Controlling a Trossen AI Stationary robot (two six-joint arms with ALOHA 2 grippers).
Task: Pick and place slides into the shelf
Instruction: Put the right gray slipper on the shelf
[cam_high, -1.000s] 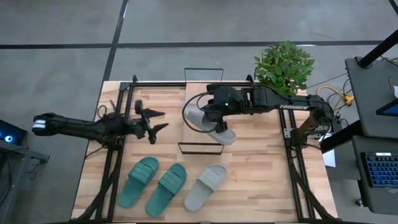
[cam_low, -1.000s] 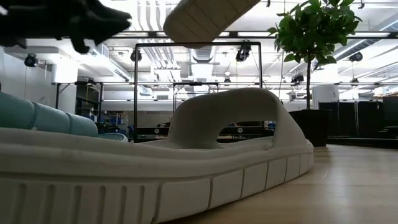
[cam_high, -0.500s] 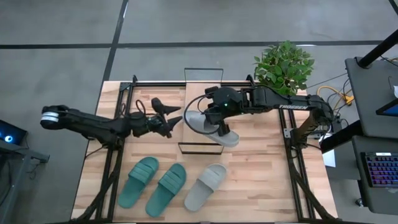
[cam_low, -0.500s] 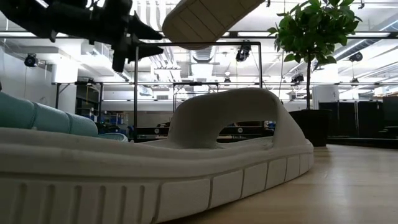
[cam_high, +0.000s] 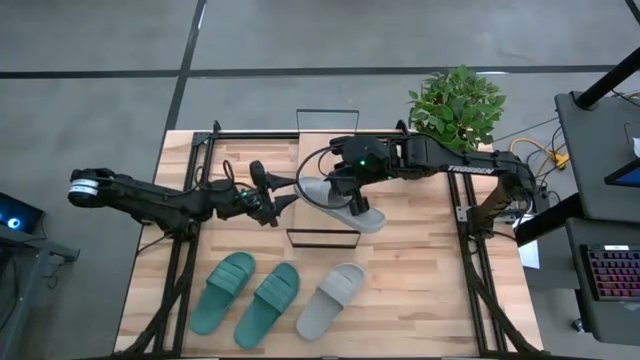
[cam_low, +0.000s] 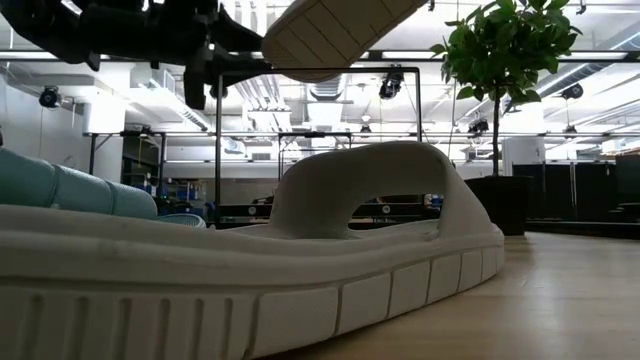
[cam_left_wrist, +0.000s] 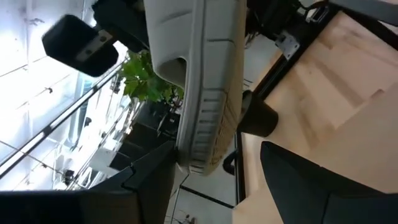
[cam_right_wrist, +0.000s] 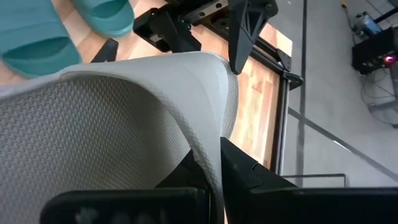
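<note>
The right gripper (cam_high: 352, 188) is holding a pale grey slide (cam_high: 340, 200) in the air over the shelf (cam_high: 322, 238), its fingers clamped on the strap as the right wrist view shows, with the slide tilted rather than lying flat. The left gripper (cam_high: 283, 194) is reaching in from the other side with its fingers spread apart around the near end of that same slide; in the left wrist view the sole edge (cam_left_wrist: 208, 112) is sitting between the two dark fingers but not yet visibly pinched. The main risk is arising from two arms working on one soft, rubbery thing: if the left gripper closes off-centre or pulls while the right one is gripping, the slide is likely to bend, twist or spring out of one hold and drop onto the worktop (cam_high: 420, 270) outside the shelf. A release by the right gripper before the left has a firm grip would cause the same fall. The thin black wire frame is also standing upright just beneath, so a tilted slide could be catching on it. The other grey slide (cam_high: 332, 299) and the teal-green pair (cam_high: 245, 293) are waiting at the near edge, well apart from this action.
</note>
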